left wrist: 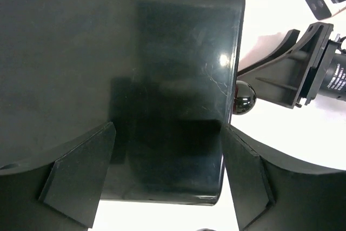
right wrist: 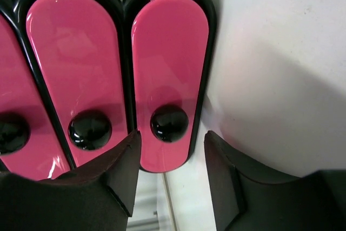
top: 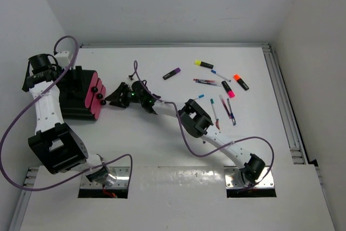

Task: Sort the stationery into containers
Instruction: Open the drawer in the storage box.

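Observation:
A black box (top: 75, 93) with several pink drawer fronts (top: 96, 101) and black knobs stands at the left. My left gripper (top: 66, 75) is at its far side. In the left wrist view the box's glossy black wall (left wrist: 162, 79) fills the space between the open jaws of the left gripper (left wrist: 167, 128). My right gripper (top: 116, 97) is open, facing the drawer fronts. In the right wrist view the right gripper (right wrist: 172, 136) has its jaws either side of the knob (right wrist: 169, 123) of the end pink drawer (right wrist: 170, 52), not touching it. Pens and highlighters (top: 227, 88) lie scattered at the right.
A purple highlighter (top: 172, 73), a yellow one (top: 204, 64) and an orange one (top: 241, 82) lie with several white pens (top: 224, 106) at the middle right. A metal rail (top: 284, 106) runs along the right edge. Purple cables loop by both arms.

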You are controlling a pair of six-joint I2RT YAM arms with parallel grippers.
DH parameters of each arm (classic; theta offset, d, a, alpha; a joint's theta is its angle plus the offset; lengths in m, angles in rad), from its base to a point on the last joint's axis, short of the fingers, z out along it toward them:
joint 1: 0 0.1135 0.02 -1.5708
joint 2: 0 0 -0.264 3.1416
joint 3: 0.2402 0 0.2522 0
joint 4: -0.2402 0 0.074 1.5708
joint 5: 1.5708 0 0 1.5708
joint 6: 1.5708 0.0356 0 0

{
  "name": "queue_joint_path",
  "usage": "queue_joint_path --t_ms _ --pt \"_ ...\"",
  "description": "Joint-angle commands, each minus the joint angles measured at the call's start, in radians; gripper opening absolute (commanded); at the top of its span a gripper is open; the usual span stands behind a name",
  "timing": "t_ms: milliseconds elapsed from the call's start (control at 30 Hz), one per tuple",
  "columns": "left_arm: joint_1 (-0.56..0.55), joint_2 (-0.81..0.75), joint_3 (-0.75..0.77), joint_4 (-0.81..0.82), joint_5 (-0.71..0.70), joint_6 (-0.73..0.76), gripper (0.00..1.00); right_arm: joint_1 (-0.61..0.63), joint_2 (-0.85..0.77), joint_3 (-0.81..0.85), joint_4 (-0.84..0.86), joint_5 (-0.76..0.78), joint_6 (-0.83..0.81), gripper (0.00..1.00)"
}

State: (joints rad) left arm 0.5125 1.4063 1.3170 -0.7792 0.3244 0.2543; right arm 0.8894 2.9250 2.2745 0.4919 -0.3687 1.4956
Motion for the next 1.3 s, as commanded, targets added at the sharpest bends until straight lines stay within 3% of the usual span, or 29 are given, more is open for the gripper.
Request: queue_joint_path --t_ms 0,1000,1067,1167,1267 --pt "0.011 0.010 -0.051 -0.065 -0.005 -0.015 0.85 0.019 0.037 0.059 0.001 0.065 0.009 0.49" --pt "0.012 0.068 -0.139 -0.011 0.005 -0.029 0.84 0.063 0.117 0.111 -0.019 0.209 -0.026 0.42" --pt "0.012 0.071 -0.144 -0.006 0.001 -0.029 0.84 0.063 0.115 0.109 -0.015 0.208 -0.028 0.38" --pt "0.012 0.074 -0.150 -0.006 -0.002 -0.026 0.84 0.063 0.109 0.099 -0.007 0.199 -0.032 0.17" --pt "0.015 0.068 -0.156 -0.006 -0.004 -0.029 0.84 0.056 0.092 0.074 0.013 0.177 -0.041 0.08"
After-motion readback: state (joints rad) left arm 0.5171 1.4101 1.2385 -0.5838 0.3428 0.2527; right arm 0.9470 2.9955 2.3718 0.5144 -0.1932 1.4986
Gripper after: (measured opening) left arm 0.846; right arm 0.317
